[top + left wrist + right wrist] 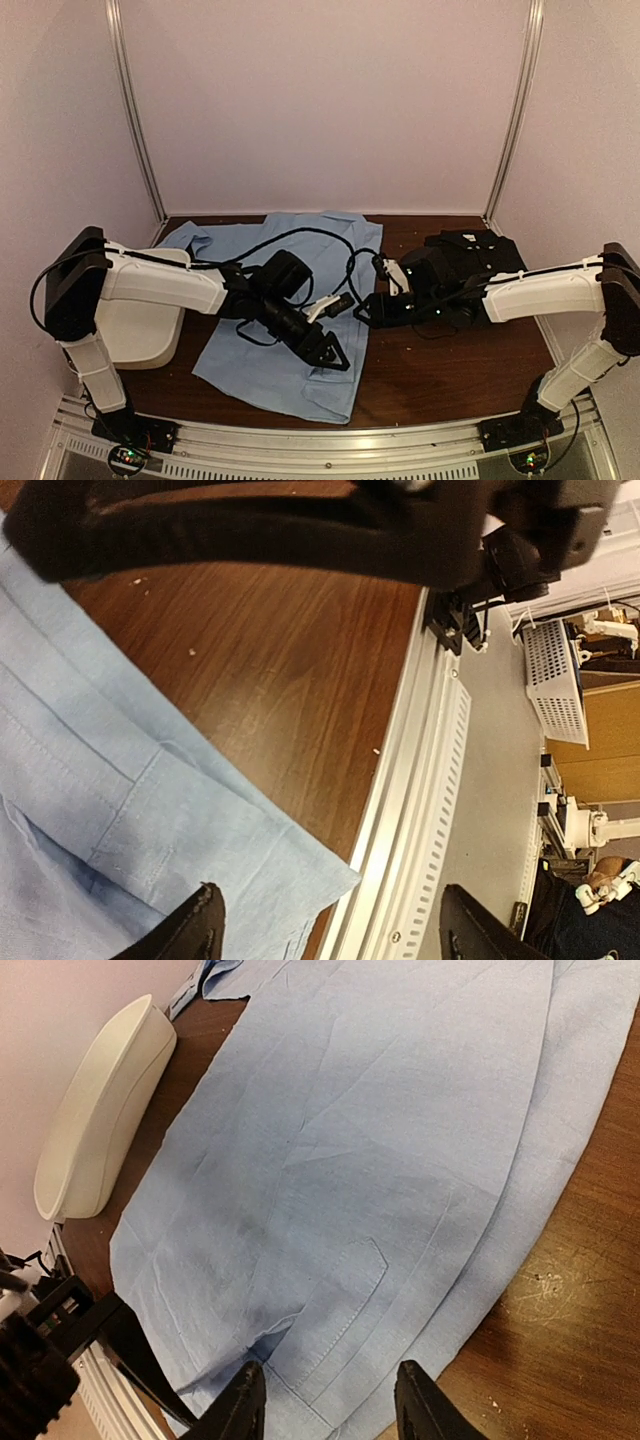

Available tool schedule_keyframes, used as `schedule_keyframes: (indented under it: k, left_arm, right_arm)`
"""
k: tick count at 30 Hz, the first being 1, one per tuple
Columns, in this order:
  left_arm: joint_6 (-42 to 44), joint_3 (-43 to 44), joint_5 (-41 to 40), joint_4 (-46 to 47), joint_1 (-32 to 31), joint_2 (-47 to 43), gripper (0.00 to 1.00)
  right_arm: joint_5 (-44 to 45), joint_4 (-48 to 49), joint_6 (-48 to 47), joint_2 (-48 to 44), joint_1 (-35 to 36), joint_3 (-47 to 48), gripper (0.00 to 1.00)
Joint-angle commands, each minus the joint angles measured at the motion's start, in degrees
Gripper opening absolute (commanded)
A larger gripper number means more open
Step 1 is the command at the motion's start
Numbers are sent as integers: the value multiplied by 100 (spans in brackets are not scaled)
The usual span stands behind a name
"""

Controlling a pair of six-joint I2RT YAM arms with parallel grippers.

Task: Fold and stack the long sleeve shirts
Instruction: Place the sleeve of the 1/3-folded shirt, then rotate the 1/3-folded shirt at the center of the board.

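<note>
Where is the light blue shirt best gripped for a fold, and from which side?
Probably at the near right corner of the light blue shirt. The cloth lies flat on the table, so only an edge can be pinched, and this corner juts onto bare wood. Come low from the right, sliding one finger under it.

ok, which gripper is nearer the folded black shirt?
Right. The right gripper hangs just left of the black shirt, over the right edge of the light blue shirt. The left gripper is farther left, over that shirt's near corner.
</note>
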Motion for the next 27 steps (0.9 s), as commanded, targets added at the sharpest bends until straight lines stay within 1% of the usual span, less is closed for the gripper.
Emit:
schedule_keyframes:
  k: [1, 4, 8, 10, 11, 14, 15, 18, 22, 24, 25, 27]
  left_arm:
    - [-26, 292, 83, 12, -55, -429, 76]
    - [-103, 402, -12, 13, -55, -624, 77]
    - [-377, 493, -842, -113, 67, -768, 77]
    - [-649, 414, -1217, -197, 318, -762, 75]
    - [-782, 318, -1268, -196, 514, -751, 75]
    - [-992, -29, -1198, 10, 1107, -696, 73]
    - [-996, -128, -1136, 96, 1183, -686, 72]
    - [-851, -157, -1297, 25, 1443, -526, 69]
    - [-871, -359, -1641, -5, 1785, -335, 63]
    - [-938, -497, -2048, -137, 1948, -248, 61]
    - [-977, -578, -2164, -151, 2032, -225, 58]
    - [-1055, -775, -2378, -118, 2104, -238, 56]
  right_arm:
    - [206, -55, 80, 23, -28, -35, 46]
    - [211, -27, 116, 70, -41, -5, 46]
    - [267, -68, 142, 198, -84, 108, 46]
    - [239, -84, 162, 294, -161, 212, 46]
    - [175, -56, 166, 345, -232, 260, 46]
    - [-173, 223, 215, 488, -535, 391, 45]
    - [-292, 315, 241, 557, -634, 441, 45]
    - [-718, 525, 304, 908, -876, 731, 41]
    - [-1097, 600, 296, 1545, -919, 1305, 36]
    - [-1303, 676, 347, 1886, -919, 1589, 33]
    - [-1367, 703, 365, 2034, -921, 1720, 32]
    - [-1484, 771, 409, 2361, -923, 1938, 32]
